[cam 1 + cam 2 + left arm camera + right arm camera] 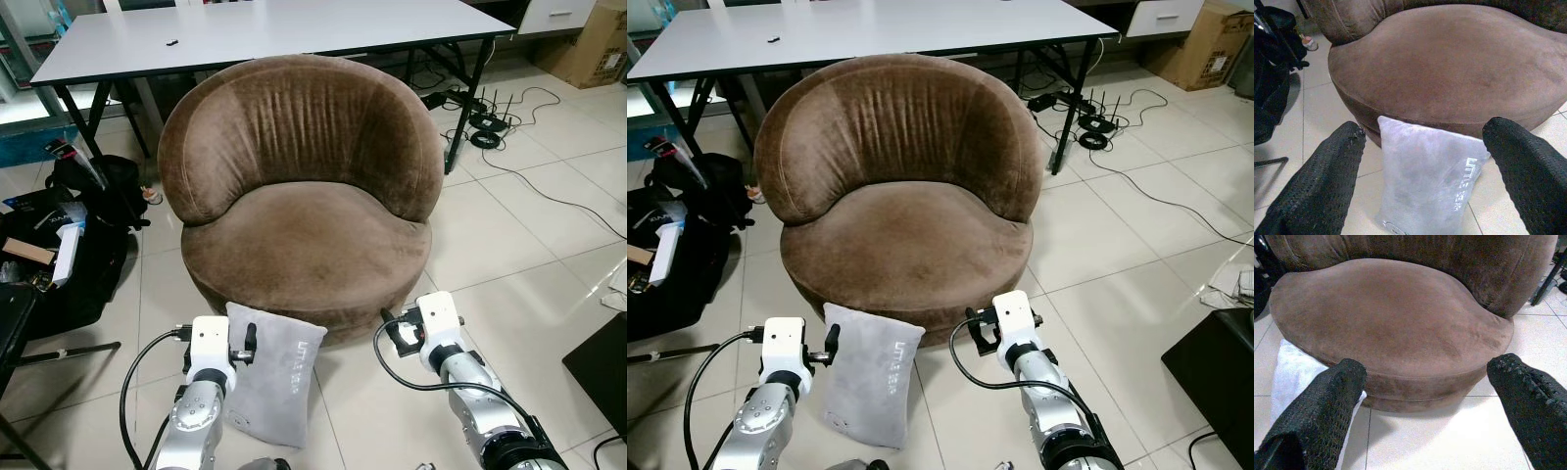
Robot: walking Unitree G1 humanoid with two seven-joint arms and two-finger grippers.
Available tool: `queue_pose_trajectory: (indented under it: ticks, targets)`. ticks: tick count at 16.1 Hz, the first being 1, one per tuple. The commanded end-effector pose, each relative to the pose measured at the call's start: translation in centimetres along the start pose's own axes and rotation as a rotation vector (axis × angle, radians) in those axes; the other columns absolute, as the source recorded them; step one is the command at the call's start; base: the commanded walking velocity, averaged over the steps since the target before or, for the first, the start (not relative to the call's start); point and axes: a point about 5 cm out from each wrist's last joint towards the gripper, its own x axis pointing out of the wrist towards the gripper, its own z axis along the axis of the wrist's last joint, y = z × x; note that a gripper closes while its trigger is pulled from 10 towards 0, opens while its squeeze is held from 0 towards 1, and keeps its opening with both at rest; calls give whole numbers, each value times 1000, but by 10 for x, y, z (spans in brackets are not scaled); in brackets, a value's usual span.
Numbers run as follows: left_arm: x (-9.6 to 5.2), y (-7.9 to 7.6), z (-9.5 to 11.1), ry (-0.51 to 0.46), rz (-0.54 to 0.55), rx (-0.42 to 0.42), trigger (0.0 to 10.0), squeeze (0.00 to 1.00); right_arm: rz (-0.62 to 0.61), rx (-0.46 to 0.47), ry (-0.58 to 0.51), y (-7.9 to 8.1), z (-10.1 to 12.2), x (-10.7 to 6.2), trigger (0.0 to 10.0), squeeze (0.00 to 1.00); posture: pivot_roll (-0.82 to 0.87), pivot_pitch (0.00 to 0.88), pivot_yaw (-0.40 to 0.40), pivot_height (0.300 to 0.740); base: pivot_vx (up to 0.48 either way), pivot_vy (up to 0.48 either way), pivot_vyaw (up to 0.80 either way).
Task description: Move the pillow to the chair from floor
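The grey pillow (267, 374) stood on the floor (529, 245), leaning against the front of the brown chair (304, 196). My left tool (1422, 161) was wide open, holding nothing, before the pillow. My right tool (1425, 396) was likewise open and empty, facing the chair.

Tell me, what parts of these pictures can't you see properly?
- Pillow: its left side is partly hidden behind the left arm in the left eye view; the printed words on it are too small to read.
- Small dark thing on the white table: too tiny to identify.
- Chair: its base on the far side is hidden by its own seat.
- Left gripper and right gripper: both open, holding nothing.
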Motion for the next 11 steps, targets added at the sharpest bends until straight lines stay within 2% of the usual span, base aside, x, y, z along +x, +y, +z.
queue_pose_trajectory:
  ticks: [1, 6, 11]
  targets:
    - [0, 1, -1, -1, -4, -7, 10000, 0, -1, -8, 8, 0, -1, 0, 10000, 0, -93, 0, 56, 740, 0, 0, 0]
    - [-2, 4, -3, 2, 14, -36, 10000, 0, 5, -14, 15, 1, -2, -1, 10000, 0, -93, 0, 56, 740, 0, 0, 0]
    - [-3, 1, -3, 5, 0, -30, 10000, 0, 6, -17, 16, 1, -3, -2, 10000, 0, -91, 0, 52, 740, 0, 388, 0]
